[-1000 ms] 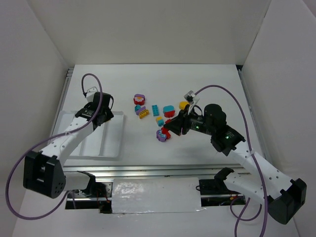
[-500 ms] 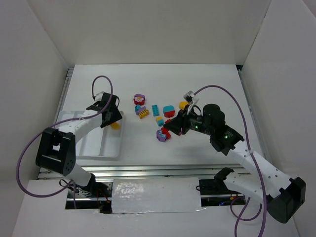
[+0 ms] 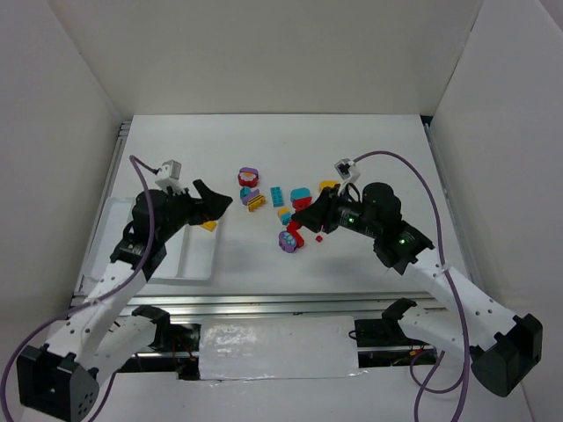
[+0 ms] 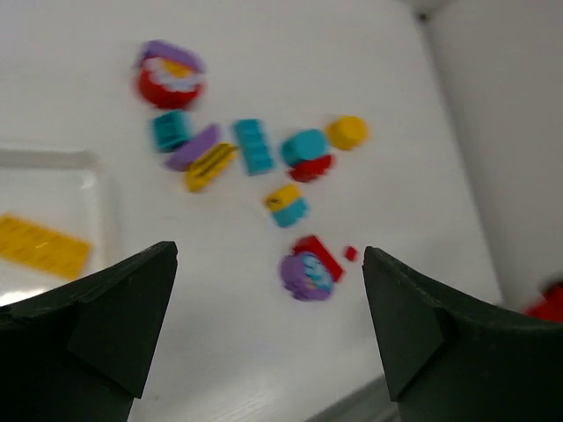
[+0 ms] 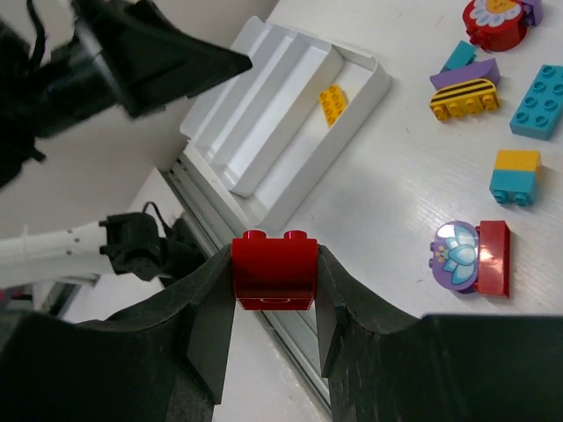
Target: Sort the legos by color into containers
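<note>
**A:** Which step do we have in hand, and how do we do it well?

**B:** The carry, as we judge it. Our right gripper [image 5: 274, 294] has a red brick [image 5: 274, 264] up off the table [image 3: 369, 149]. The tray [image 5: 327, 156] lies well to the left, past the loose bricks. We should keep the clamp steady and travel high enough to clear the pile. We should also choose a compartment other than the rightmost, where a yellow brick [image 5: 332, 103] already lies. It is best to lower into the channel before letting go, since a drop from height may bounce the brick over a divider. Our left gripper [image 4: 268, 264] hangs above the tray's right edge, on that path, so one arm ought to give way.

**A:** How do the hands stand?

**B:** Right: jaws narrow, one finger flat on each side of the red brick, its two studs showing between them. It touches nothing else. Left: jaws spread wide, nothing between them, facing the pile.

**A:** And the remaining bricks?

**B:** They lie unsorted on the table between our arms. A red flower piece [image 4: 167, 79] sits at the far left, with a teal brick [image 4: 255, 145] in the middle. Nearest us, a purple round piece [image 4: 306, 274] touches a flat red one.
</note>
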### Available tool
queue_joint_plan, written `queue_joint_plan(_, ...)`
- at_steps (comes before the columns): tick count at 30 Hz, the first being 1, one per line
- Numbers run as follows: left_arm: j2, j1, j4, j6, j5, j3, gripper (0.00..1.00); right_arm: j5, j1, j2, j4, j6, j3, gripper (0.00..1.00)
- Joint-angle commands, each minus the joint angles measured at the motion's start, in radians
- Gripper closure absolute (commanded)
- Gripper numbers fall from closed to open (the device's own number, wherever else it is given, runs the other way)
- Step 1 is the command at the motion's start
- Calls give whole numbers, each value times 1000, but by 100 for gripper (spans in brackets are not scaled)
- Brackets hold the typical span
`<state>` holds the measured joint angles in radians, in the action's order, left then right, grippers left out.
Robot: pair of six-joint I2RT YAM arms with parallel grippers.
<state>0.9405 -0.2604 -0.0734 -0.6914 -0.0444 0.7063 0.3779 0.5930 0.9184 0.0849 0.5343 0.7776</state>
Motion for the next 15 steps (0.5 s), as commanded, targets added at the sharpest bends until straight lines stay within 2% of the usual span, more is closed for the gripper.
queue_joint_plan(1,-101,-25,410,41,-498,-115,0,42,-19,-23,-106,99,29,100)
queue_joint_plan(2,-109,-39,532,33,-635,-143,0,94,-21,-26,-122,102,32,100)
queue_joint_plan(5,-92,-134,622,39,-757,-136,0,188,-21,-42,-183,122,32,100)
queue_joint_plan(6,-85,-205,613,74,-761,-125,1,244,-22,-49,-204,127,22,100)
queue_joint_plan(10,-19,-373,595,139,-744,-64,0,322,-18,-110,-419,170,-67,100)
queue_joint_plan(15,69,-461,688,116,-764,-22,1,361,-13,-133,-427,132,-84,100)
